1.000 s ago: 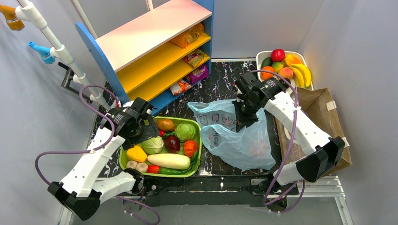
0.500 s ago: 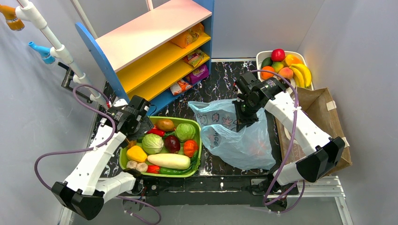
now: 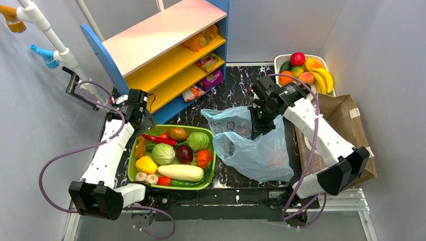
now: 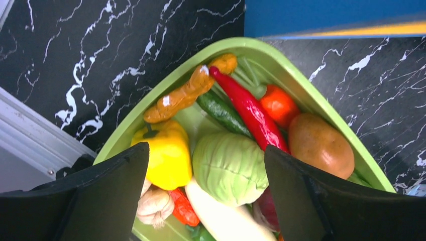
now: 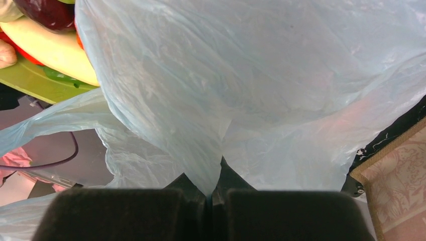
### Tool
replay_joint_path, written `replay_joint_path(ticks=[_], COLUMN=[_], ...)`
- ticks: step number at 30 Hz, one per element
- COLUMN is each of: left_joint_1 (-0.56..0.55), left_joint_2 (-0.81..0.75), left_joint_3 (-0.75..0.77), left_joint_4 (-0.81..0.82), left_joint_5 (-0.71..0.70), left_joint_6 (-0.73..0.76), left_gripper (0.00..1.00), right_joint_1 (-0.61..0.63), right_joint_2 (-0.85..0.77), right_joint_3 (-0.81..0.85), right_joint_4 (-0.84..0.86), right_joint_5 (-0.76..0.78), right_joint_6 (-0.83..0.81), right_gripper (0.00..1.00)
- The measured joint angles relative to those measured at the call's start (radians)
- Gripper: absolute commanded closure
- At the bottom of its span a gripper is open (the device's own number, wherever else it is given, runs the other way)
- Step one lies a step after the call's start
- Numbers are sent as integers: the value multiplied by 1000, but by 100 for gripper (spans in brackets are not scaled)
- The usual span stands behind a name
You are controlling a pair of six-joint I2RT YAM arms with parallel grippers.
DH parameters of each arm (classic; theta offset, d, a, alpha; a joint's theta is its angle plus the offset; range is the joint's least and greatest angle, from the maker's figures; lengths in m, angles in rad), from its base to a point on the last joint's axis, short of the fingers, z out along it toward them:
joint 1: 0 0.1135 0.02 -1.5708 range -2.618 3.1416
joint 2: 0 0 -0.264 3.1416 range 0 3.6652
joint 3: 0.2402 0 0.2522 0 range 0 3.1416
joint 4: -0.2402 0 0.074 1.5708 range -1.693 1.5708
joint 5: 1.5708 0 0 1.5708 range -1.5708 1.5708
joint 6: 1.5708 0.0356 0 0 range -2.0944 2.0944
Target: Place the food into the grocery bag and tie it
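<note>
Near the front edge the grocery bag (image 3: pixel 253 150) sagged on the table (image 3: pixel 236 85), an orange fruit (image 3: pixel 275 158) dim inside it. The right gripper (image 5: pixel 208 193) had clamped tight on the bag's far film. To the left, the left gripper (image 4: pixel 203 155) gaped wide and empty above the green tray's (image 4: pixel 281 65) far corner, just before the shelf (image 3: pixel 166 35).

The tray (image 3: pixel 214 153) sits on the table (image 3: pixel 236 85), holding vegetables. Behind the tray stands the shelf (image 3: pixel 166 40). Just right of the tray lies the plastic bag (image 3: pixel 253 155). Farther right of the tray lies the paper bag (image 3: pixel 341 120). Behind and right of the tray, well apart, sits the fruit bowl (image 3: pixel 279 60).
</note>
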Motion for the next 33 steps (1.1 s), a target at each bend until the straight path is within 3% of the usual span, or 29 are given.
replay_joint_path(ticks=[16, 33], left_joint_1=[135, 151], left_joint_2=[16, -38], left_joint_3=[-136, -234], left_joint_4=[196, 335], left_joint_5=[119, 160], left_joint_6=[163, 207], left_gripper=[20, 29], right_joint_1=[-1, -2], right_joint_2=[11, 146], right_joint_3=[-6, 75], right_joint_4=[28, 20], right_joint_5=[-36, -30], right_joint_6=[-26, -28], right_gripper=[99, 99])
